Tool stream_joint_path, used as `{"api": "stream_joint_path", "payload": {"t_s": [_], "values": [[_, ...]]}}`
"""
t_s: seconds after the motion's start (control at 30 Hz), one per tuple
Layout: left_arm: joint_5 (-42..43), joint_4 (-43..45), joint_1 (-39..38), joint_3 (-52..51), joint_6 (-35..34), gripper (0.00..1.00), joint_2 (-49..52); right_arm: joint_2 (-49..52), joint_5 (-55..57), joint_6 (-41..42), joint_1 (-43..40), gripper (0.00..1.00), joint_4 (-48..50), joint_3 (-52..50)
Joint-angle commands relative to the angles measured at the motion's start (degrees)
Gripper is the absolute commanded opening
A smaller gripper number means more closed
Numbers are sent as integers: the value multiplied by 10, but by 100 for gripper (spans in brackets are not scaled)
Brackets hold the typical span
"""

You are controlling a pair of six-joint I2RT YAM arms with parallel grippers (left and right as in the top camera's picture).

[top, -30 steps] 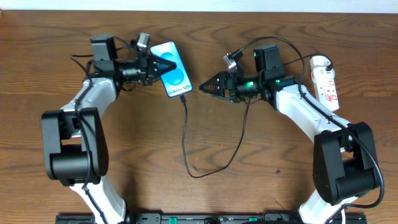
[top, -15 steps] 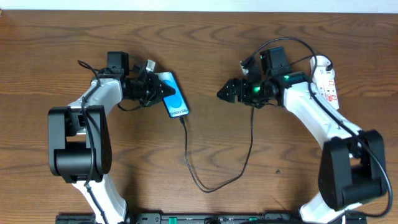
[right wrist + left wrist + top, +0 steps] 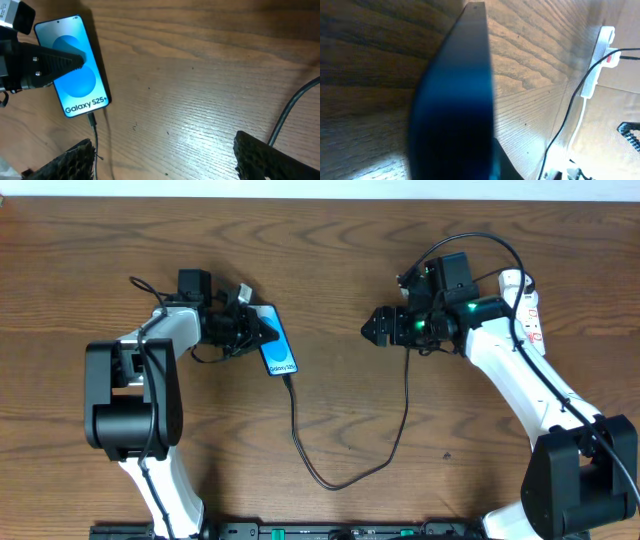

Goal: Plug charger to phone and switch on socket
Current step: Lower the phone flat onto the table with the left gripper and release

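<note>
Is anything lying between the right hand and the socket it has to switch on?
No separate object shows there. The right hand points toward the phone, away from the socket, so its own arm and the charger cable running up to it lie between them.

My right claw [image 3: 372, 330] has withdrawn rightward from the slim blue-screened phone [image 3: 279, 342]; my left claw [image 3: 262, 330] has moved it down the counter [image 3: 330, 260].

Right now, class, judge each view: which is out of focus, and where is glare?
Left wrist: the phone, very close, is dark and blurred. Right wrist: phone text sharp, pale glare on the table, own fingers dark at the bottom. Overhead: even light, sharp.
</note>
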Motion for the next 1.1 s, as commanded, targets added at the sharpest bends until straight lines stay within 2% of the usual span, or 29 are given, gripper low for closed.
{"api": "stream_joint_path", "payload": {"t_s": [0.0, 0.07, 0.2, 0.4, 0.47, 0.6, 0.8, 0.97, 1.07], "values": [[-29, -1, -2, 6, 23, 7, 23, -6, 13, -9, 5, 85, -4, 11], [-29, -1, -2, 6, 23, 9, 23, -6, 13, -9, 5, 86, -6, 11], [-50, -1, -2, 6, 23, 26, 23, -6, 15, -9, 5, 86, -8, 11], [-108, -10, -2, 6, 21, 36, 23, -6, 47, -9, 5, 86, -23, 11], [-141, -17, -2, 6, 21, 45, 23, -6, 49, -11, 4, 86, -24, 11], [-229, -34, -2, 6, 21, 56, 23, -6, 61, -11, 4, 87, -26, 11], [-343, -58, -2, 6, 21, 60, 23, -6, 77, -12, 4, 87, -37, 11], [-391, -76, -2, 14, 21, 60, 19, -6, 77, -15, 0, 87, -38, 11], [-420, -104, -2, 32, 21, 60, 3, -9, 76, -15, -7, 83, -40, 12]]}}
